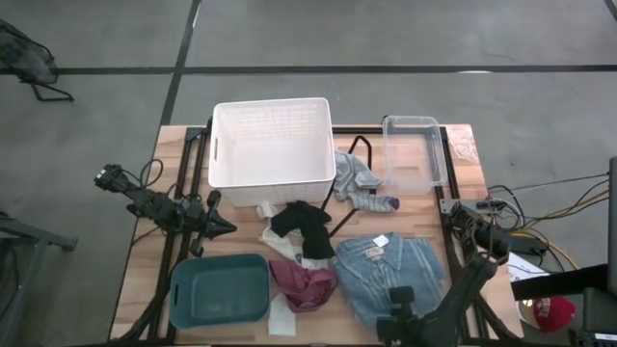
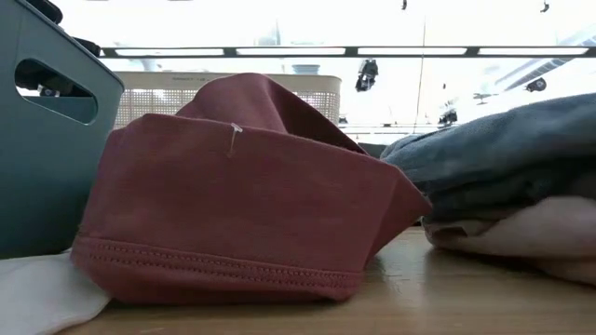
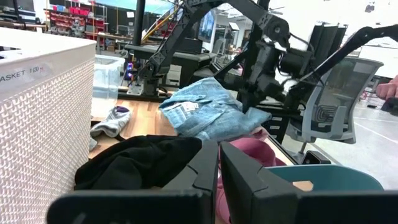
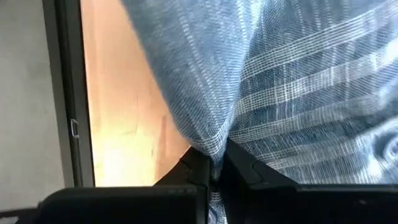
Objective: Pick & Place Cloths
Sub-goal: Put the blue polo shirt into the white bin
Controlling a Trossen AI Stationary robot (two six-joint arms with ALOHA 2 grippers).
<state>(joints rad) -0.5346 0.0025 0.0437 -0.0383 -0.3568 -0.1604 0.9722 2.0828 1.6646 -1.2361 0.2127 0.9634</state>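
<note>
A blue-grey collared shirt (image 1: 390, 265) lies at the table's near right, with my right gripper (image 1: 399, 297) shut on it near its near edge. Left of it a maroon piece (image 1: 303, 283) lies crumpled beside a cream strip (image 1: 281, 315). A black piece (image 1: 304, 227) lies mid-table. Small grey pieces (image 1: 362, 183) lie beside the baskets. My left gripper (image 1: 229, 227) hovers shut at the table's left, pointing level toward the black piece (image 3: 146, 162), with nothing in it. My right gripper pinches a raised fold of the blue-grey shirt (image 4: 211, 149) between its two fingers, close to the shirt's near edge. The fingers come from above, pointing steeply down. The cloth runs up to the fingertips in a peak, and the rest of the shirt (image 3: 208, 112) lies on the table.
A white basket (image 1: 272, 143) and a clear bin (image 1: 415, 149) stand along the far edge. A teal bin (image 1: 220, 289) stands at the near left. A black wire hanger (image 1: 347, 178) lies between the baskets. Pale pink cloth (image 2: 549, 233) shows under the shirt.
</note>
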